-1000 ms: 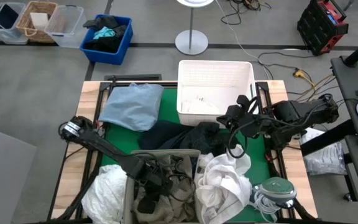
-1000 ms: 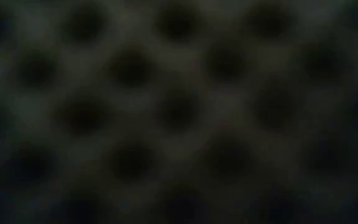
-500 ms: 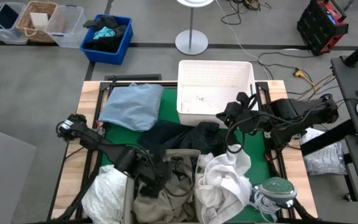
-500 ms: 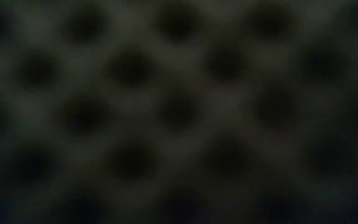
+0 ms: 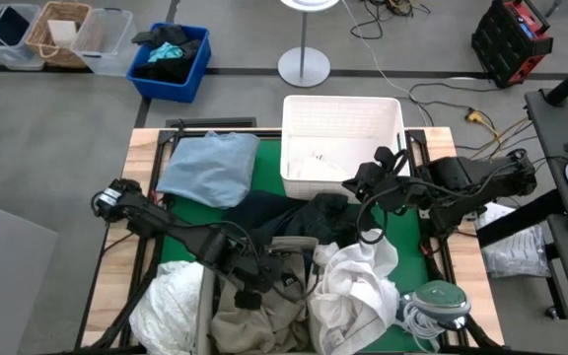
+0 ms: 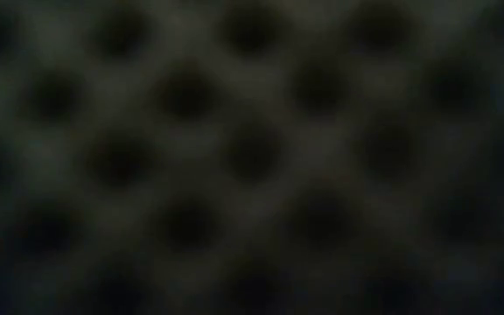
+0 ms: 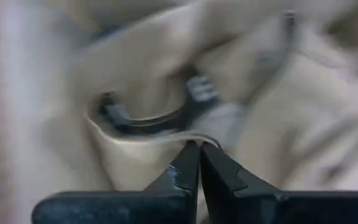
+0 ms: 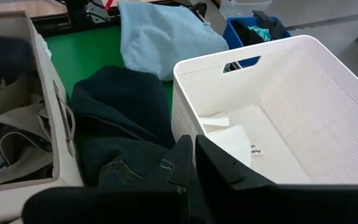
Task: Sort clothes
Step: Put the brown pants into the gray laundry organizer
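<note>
My left gripper (image 5: 251, 292) is down in the beige fabric bin (image 5: 264, 242) at the table's near middle, shut on the khaki garment (image 5: 264, 316) that lies there. My right gripper (image 5: 363, 182) hovers shut, holding nothing, beside the white basket (image 5: 289, 138) and above the dark denim jeans (image 5: 284, 212). The jeans lie on the green mat. A light blue shirt (image 5: 210, 168) lies flat at the far left. A white garment (image 5: 358, 286) and a cream piece (image 5: 166, 306) are heaped on either side of the bin. The low view is covered and shows nothing. My left gripper pinches a folded edge of the khaki garment (image 7: 166, 140) between its fingertips (image 7: 188, 165). It comes from above, slanting toward the table's right. The rest of the garment lies crumpled in the bin. One layer or several, I cannot tell.
The white basket holds only some paper slips (image 8: 235, 137). A blue bin (image 5: 171, 59) with dark and teal fabrics and some clear boxes stand on the floor beyond the table. A teal-and-white bundle (image 5: 437, 301) sits at the near right corner. A bare strip of green mat (image 5: 269, 163) separates shirt and basket.
My left gripper has moved a little toward the table's right edge inside the bin, staying low and shut. The khaki garment has shifted and spread toward the near edge under it.
</note>
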